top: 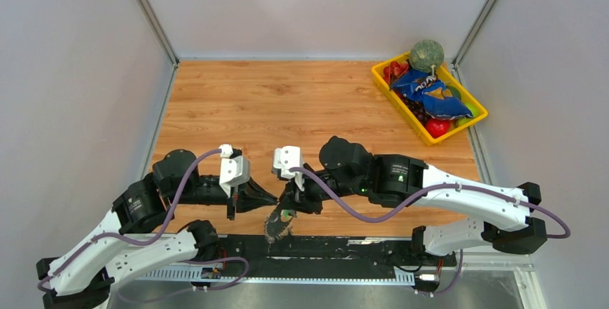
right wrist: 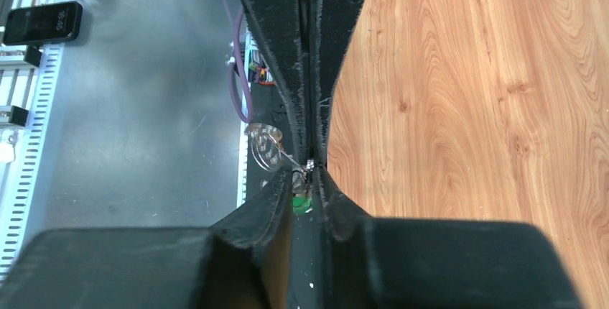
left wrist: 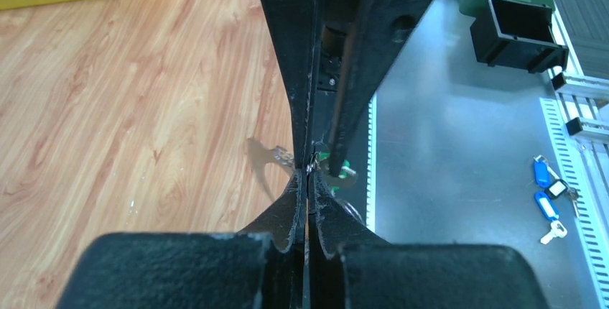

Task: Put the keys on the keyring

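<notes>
My left claw (left wrist: pixel 307 180) is pressed tight shut, pinching the wire of the keyring (right wrist: pixel 264 148), which hangs at the lower centre of the overhead view, by the wooden table's (top: pixel 287 100) near edge. My right claw (right wrist: pixel 305 180) meets it tip to tip, loosening around the keys (right wrist: pixel 301 203), their green tag between my fingers.
</notes>
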